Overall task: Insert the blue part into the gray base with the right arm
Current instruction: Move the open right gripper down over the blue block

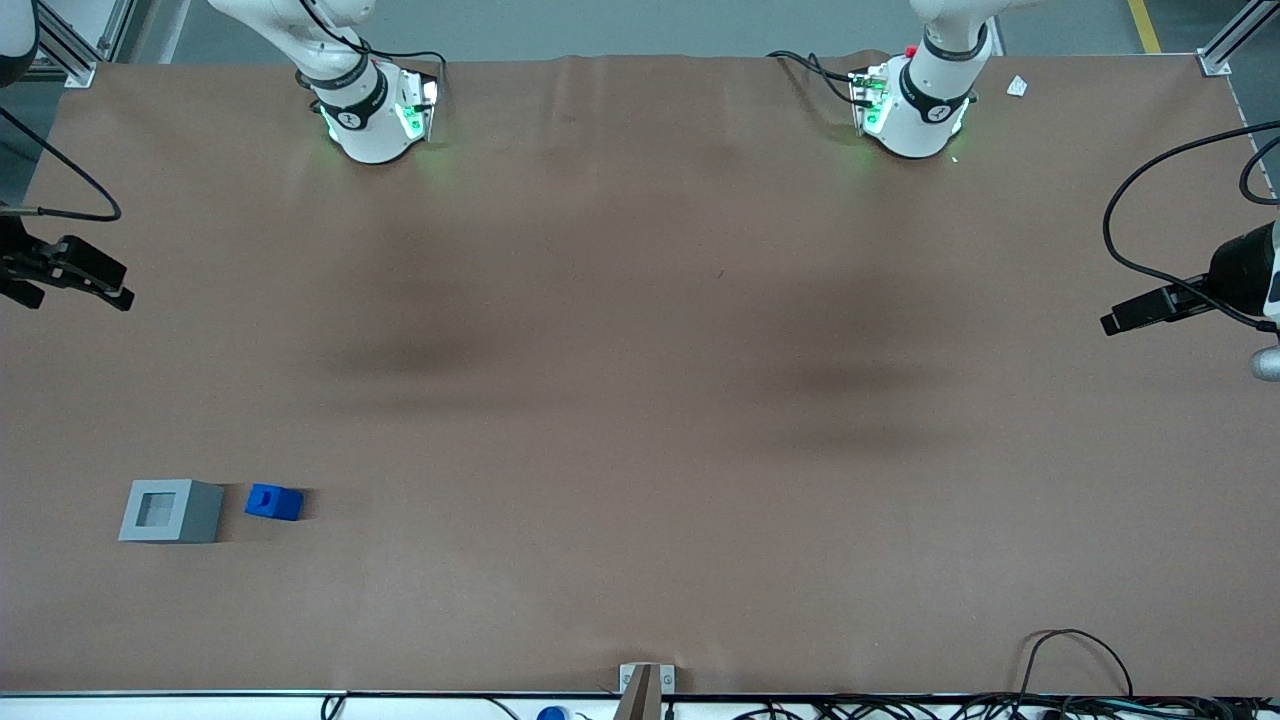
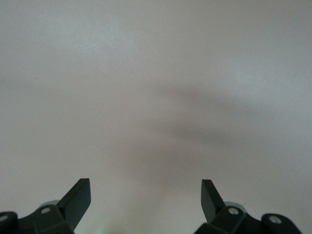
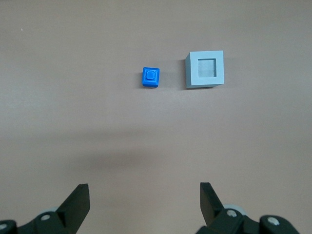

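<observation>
Nearest, blue part (image 1: 274,502) sits beside gray base (image 1: 171,511), uninserted; my end effector (image 3: 145,207) hovers spread, empty, nothing grasped yet.

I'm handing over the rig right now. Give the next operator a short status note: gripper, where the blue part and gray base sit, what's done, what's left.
Gripper: open, empty, hovering above the table, well clear of both pieces.
Blue part: on the table beside the gray base, a small gap between them, toward the working arm's end and near the front camera.
Gray base: upright, its recess facing up and empty.
Done: nothing yet; the part is untouched.
Left: approach and grasp the blue part, lift it, align it over the recess, insert, release.
</observation>
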Controlling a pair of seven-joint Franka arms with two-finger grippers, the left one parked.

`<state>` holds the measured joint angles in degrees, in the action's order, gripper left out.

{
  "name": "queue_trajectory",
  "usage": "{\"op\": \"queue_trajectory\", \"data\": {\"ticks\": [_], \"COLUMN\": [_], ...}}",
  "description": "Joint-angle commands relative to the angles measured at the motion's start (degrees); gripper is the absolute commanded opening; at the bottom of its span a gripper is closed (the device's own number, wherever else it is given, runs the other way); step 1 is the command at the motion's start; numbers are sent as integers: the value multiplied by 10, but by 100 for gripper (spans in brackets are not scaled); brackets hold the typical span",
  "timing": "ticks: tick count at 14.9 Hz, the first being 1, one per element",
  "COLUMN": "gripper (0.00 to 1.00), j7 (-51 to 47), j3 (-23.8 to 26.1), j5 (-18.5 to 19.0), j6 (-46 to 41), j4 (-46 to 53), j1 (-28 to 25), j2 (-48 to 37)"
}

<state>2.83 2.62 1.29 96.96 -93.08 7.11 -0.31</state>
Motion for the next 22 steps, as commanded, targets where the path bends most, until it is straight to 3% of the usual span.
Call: {"op": "queue_trajectory", "data": {"ticks": [1, 5, 9, 22], "gripper": [100, 100, 100, 100], "j7": [-6, -20, -37, -69], "j3": [-3, -3, -3, -3], "j5": [12, 15, 23, 10], "j6": [-11, 3, 122, 339], "j4": [13, 13, 1, -1], "j1": [-8, -10, -14, -10], "j2": [7, 49, 132, 293]}}
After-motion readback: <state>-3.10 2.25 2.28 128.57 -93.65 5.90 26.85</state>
